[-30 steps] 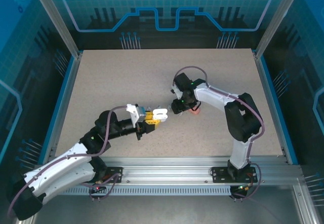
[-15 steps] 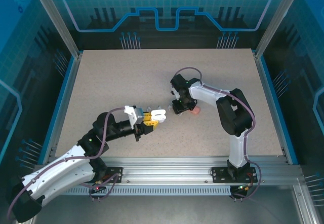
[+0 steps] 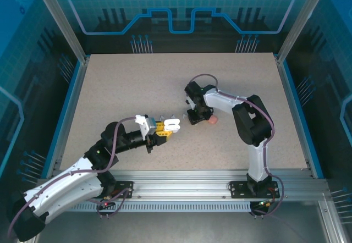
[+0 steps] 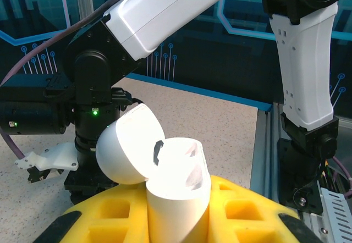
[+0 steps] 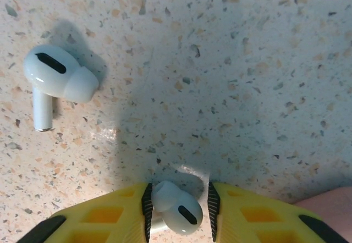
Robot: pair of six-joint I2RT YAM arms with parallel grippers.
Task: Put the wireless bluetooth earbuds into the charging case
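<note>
My left end effector (image 4: 179, 224) is pressed together on the charging case (image 4: 177, 193). The white case stands between my two yellow fingers (image 4: 242, 210), and its lid (image 4: 126, 147) is swung open to the left. In the top view, this end effector is near the middle of the desk (image 3: 121, 83) and it carries the case high above the surface.

My right end effector (image 3: 193, 117) is only a little apart from the open case, on its right side, and points down to the desk. In my right wrist view, a white earbud (image 5: 175, 205) lies on the speckled surface between my two yellow fingers (image 5: 99, 218). The black pads (image 5: 147, 207) stand very close on both sides of it. I cannot tell if they already pinch it or only stand beside it.

A second white earbud (image 5: 58, 81) lies free on the desk, well apart from my right fingers, with its stem pointing toward me. A small pink object (image 3: 212, 120) rests on the desk just beside my right end effector, on the side away from the case.
</note>
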